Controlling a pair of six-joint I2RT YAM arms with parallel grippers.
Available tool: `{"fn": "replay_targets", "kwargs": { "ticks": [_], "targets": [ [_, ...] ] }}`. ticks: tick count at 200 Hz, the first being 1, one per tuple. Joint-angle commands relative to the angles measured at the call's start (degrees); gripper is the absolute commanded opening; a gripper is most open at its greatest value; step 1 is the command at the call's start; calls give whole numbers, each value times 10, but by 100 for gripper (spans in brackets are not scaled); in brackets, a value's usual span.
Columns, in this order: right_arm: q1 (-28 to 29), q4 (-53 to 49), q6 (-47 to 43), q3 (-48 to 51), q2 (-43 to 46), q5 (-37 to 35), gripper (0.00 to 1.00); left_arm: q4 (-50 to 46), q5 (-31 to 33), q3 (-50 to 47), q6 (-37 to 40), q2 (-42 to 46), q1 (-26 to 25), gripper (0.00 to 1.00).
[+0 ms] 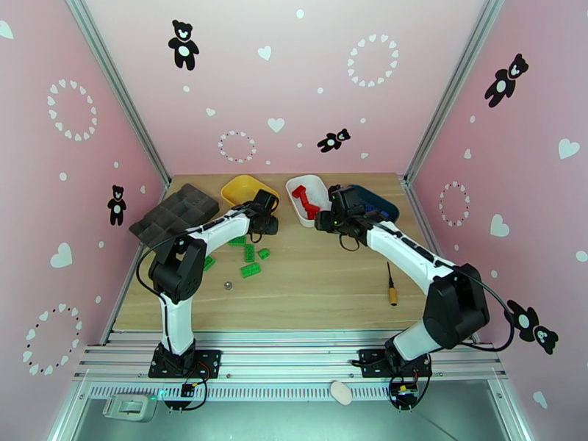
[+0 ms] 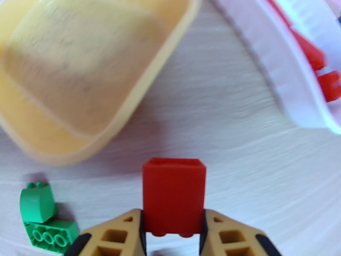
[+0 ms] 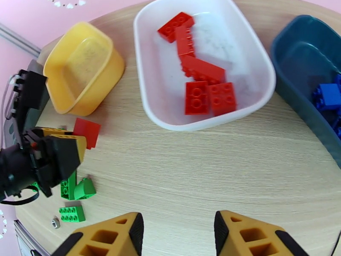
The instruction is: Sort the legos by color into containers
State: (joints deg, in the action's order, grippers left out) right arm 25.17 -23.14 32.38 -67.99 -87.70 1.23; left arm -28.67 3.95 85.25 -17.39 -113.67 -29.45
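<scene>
Left gripper (image 2: pixel 172 222) clamps a red brick (image 2: pixel 174 193) by one end, jaws closed on its sides and most of the brick jutting out past the fingertips, above bare table (image 2: pixel 221 137) between the yellow tray (image 2: pixel 162 69) and the white tray (image 2: pixel 277 77).

The brick belongs, by colour, with the red bricks (image 3: pixel 200 73) already lying in the white tray, but it hangs closer to the empty yellow tray's corner than to the white rim. Letting go here would drop it on the wood. A small drift to the left could put it in the wrong container.

The hold looks shallow. With so little of the brick between the pads, a knock against the white tray's raised wall on the way over could twist it loose or push the light tray out of place.

Right gripper (image 3: pixel 177 227) hovers wide open and empty just in front of the white tray. In the overhead view the two wrists are close together near that tray, so a crossing path risks arm-to-arm contact as the left one reaches in.

Green bricks (image 3: pixel 72 188) lie loose on the table beside the left gripper, within sweep of its cable and wrist. Blue bricks (image 3: pixel 328 97) sit in the dark teal tray (image 3: pixel 298 52), well clear of the red brick.
</scene>
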Motion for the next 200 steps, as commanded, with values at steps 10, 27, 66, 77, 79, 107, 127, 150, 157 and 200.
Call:
{"fn": "replay_targets", "kwargs": {
  "ticks": [10, 27, 66, 77, 79, 107, 127, 150, 157, 200],
  "targets": [
    [-9, -7, -7, 17, 35, 6, 49, -17, -34, 48, -15, 18, -4, 34],
    [-15, -8, -7, 22, 41, 8, 49, -19, -48, 74, -20, 13, -6, 34],
    [-28, -9, -8, 36, 60, 11, 49, 1, -107, 149, -63, -26, -14, 34],
    [-30, -10, -8, 40, 65, 11, 49, 8, -123, 178, -81, -47, -17, 35],
    [-31, -10, -8, 40, 67, 11, 49, 9, -126, 183, -84, -50, -17, 35],
    [-35, -16, -7, 52, 85, 8, 50, 16, -159, 269, -121, -118, -26, 36],
    [-37, -21, -8, 61, 98, 5, 50, 12, -179, 336, -142, -170, -32, 45],
    [-38, -25, -11, 69, 111, 3, 51, 12, -185, 368, -155, -196, -37, 62],
    [-38, -26, -12, 71, 113, 4, 51, 18, -182, 360, -156, -191, -38, 67],
    [-36, -19, -16, 81, 115, 17, 55, 54, -140, 247, -146, -98, -38, 76]
  ]
}}
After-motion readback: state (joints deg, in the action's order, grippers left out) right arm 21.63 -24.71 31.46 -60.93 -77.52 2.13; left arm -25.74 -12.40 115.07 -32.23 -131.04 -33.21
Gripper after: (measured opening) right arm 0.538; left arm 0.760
